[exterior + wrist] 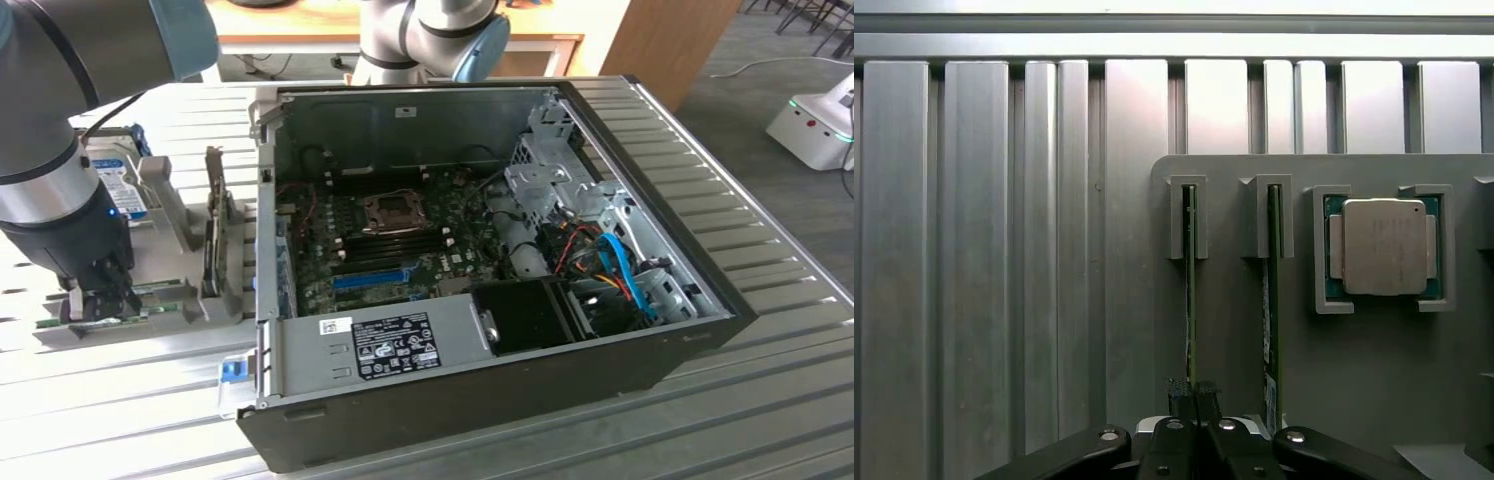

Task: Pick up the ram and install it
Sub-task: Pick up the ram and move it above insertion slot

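Arm: thick round tubes, silver-grey metal. Joint caps: pale blue, rounded. Wrist section: black, cylindrical, with one small blue light. Cable: black, thin, running beside the grey tube. Gripper: black, with two angled link bars, silver round-head screws at the pivots, and dark, rough-faced fingertips.

end effector: fingers pinched on the middle of the ram
ram: seen edge-on, standing in a slot of the grey holder
second green stick: neighbouring slot, just beside
processor chip: flat in a square pocket
table: ribbed metal
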You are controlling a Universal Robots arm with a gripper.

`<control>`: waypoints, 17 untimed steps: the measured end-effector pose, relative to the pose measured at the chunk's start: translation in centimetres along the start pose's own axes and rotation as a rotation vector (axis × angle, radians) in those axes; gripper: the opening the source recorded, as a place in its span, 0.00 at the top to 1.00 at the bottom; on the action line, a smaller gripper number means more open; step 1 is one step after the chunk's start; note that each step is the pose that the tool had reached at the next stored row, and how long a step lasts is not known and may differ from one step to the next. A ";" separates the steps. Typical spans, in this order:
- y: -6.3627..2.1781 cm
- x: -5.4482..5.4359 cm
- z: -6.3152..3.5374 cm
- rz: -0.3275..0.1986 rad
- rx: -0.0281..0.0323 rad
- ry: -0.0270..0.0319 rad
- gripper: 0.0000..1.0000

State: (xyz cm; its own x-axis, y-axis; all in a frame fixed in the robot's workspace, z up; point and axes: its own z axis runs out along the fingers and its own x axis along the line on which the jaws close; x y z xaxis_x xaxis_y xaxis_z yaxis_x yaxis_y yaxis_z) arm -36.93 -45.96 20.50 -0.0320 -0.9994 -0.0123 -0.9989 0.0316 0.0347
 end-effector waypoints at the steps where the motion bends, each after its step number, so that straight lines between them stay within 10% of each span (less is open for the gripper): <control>1: 0.00 0.0 0.00 0.000 0.0000 0.0000 0.88; 17: 0.00 0.0 -0.14 -0.012 0.0000 0.0004 0.88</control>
State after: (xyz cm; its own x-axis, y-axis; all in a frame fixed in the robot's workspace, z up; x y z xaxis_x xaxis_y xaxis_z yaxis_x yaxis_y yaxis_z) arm -36.93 -45.96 20.64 -0.0203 -0.9997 -0.0123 -0.9992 0.0199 0.0346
